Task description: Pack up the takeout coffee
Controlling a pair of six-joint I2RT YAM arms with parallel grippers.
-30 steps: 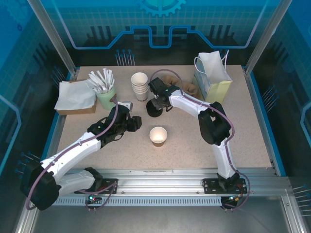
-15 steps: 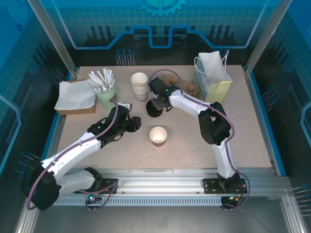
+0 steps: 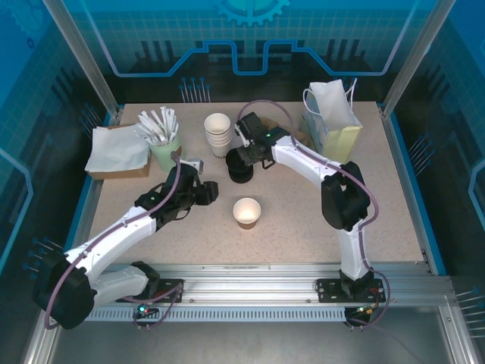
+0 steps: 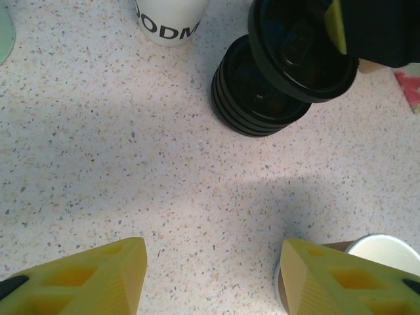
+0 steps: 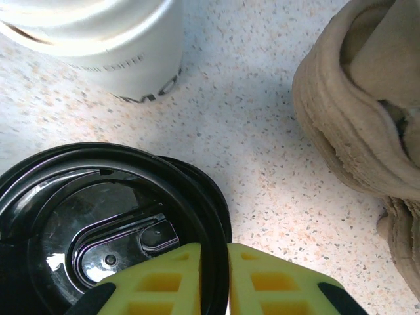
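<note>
Your right end effector (image 5: 214,262) is pinching a black lid (image 5: 98,216) by its rim — your left end effector (image 4: 210,262) is hovering spread.

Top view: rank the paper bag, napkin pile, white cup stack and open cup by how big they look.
1. paper bag and napkin pile: too alike to rank.
2. white cup stack.
3. open cup, the smallest.
</note>
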